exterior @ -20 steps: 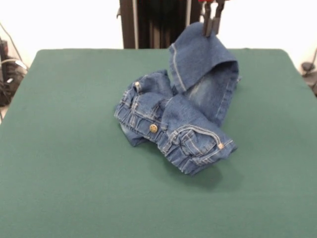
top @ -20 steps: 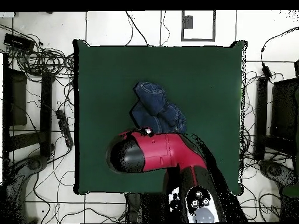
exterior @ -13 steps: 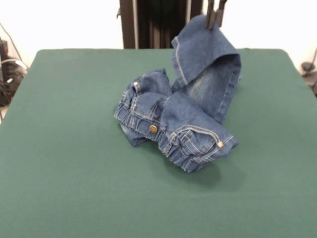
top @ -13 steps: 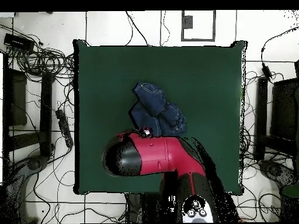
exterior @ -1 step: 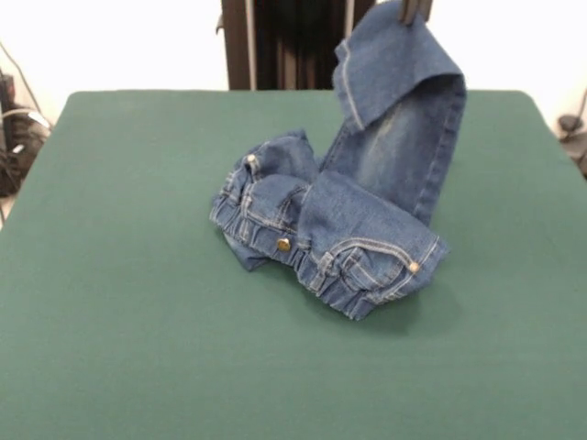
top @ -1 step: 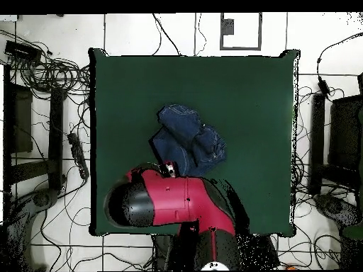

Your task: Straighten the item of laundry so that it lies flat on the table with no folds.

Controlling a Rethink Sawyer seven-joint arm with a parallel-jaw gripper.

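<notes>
The item of laundry (exterior @ -1 step: 348, 243) is a small pair of blue jeans, bunched near the middle of the green table (exterior @ -1 step: 119, 275). Its gathered waistband and brass button face the front. One leg is pulled up off the table toward the top edge, with its hem folded over. My gripper (exterior @ -1 step: 414, 11) shows only its tips there, shut on that hem. From overhead the jeans (top @ -1 step: 188, 138) lie as a crumpled heap on the table (top @ -1 step: 248, 92). The gripper sits at their lower left edge, mostly hidden under the red arm (top @ -1 step: 177, 205).
The red and black arm covers the lower middle of the table in the overhead view. Cables (top @ -1 step: 49, 78) and dark equipment (top @ -1 step: 18, 117) lie on the floor left of the table, with more gear (top @ -1 step: 344, 134) on the right.
The gripper has risen and shifted right in the front view, lifting the leg higher and stretching it. The waistband heap stayed almost in place. Overhead, the arm head moved left and down.
</notes>
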